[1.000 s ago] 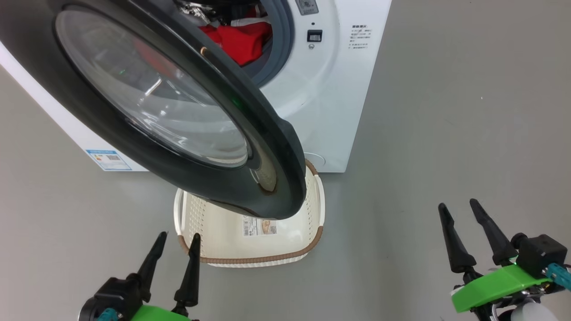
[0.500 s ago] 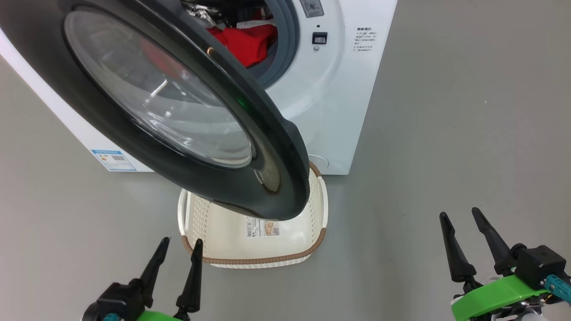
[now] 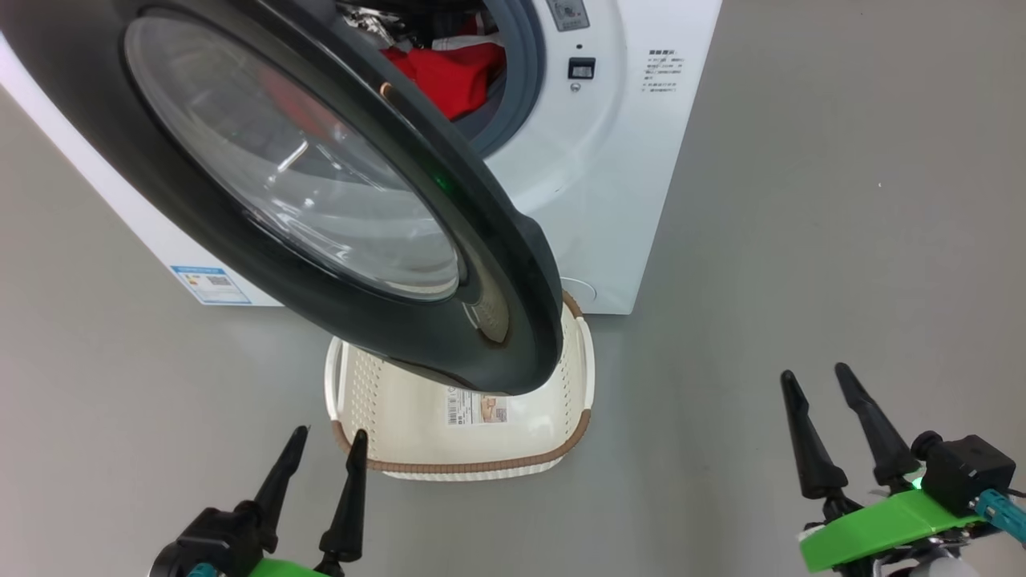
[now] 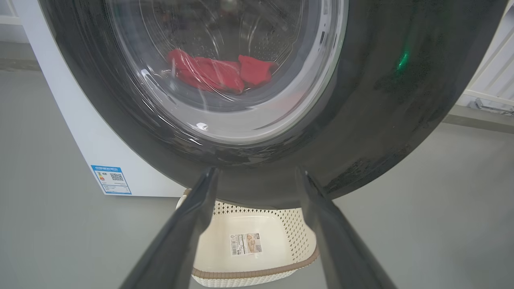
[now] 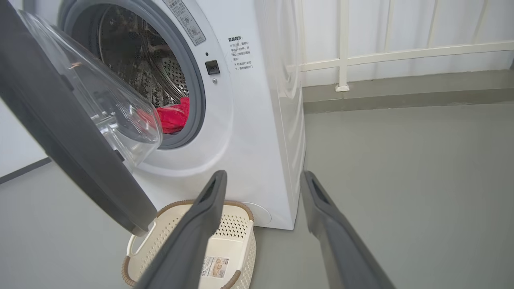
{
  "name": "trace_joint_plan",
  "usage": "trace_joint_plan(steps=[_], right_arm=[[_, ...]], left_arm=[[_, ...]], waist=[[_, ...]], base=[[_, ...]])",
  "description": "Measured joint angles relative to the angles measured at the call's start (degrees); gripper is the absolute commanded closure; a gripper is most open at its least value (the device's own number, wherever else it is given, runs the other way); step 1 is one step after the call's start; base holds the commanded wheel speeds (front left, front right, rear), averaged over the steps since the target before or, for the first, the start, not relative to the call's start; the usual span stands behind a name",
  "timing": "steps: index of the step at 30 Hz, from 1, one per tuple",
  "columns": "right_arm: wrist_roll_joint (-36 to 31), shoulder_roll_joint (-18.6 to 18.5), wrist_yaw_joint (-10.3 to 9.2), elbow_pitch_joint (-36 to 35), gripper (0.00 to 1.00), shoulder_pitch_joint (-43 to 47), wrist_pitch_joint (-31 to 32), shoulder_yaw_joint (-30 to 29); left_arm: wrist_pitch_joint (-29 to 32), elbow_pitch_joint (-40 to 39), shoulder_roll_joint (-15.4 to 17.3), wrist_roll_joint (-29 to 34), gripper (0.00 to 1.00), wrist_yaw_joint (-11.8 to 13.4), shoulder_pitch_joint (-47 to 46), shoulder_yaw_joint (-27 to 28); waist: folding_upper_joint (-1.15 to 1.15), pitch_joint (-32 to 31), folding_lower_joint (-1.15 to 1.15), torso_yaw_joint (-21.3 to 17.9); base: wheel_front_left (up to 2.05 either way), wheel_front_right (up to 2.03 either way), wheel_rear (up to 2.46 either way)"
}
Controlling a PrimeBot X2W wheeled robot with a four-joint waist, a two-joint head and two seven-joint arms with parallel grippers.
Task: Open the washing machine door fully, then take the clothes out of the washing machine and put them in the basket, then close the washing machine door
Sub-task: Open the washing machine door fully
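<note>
The washing machine (image 3: 609, 200) is standing on the grey floor (image 3: 801, 240), its front facing the robot. The washing machine door (image 3: 513, 264) is hanging swung out from that front, leaving the drum mouth exposed on the right; its black rim and glass bowl are covering much of the head view. The basket (image 3: 473, 466) is sitting on the floor just before the machine's foot, its far end lying beneath the door's lower edge. It is holding nothing but its label sticker (image 3: 479, 409). The clothes (image 3: 449, 76) are lying inside the drum, red fabric showing through the opening. The left gripper (image 3: 330, 433) is hovering beside the basket's near left corner, fingers spread, gripping nothing. The right gripper (image 3: 814, 370) is hovering well right of the basket, fingers likewise parted and empty.
</note>
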Motion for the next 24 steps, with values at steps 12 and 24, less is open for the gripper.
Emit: trace_joint_plan(steps=[12,24], right_arm=[[27.1,0.5,0.0,-4.6,1.0,-10.3,-0.2,8.8],[67.5,-7.7,0.0,-5.9,1.0,-22.6,9.5,23.0]], left_arm=[[0.0,-0.2,0.0,-0.3,0.0,0.0,-0.1,-0.5],[0.0,-0.2,0.0,-1.4,0.0,0.0,-0.3,-2.1]], waist=[[0.0,0.8,0.0,1.7],[0.0,2.4,0.0,4.4]], base=[[0.0,0.0,0.0],[0.0,0.0,0.0]])
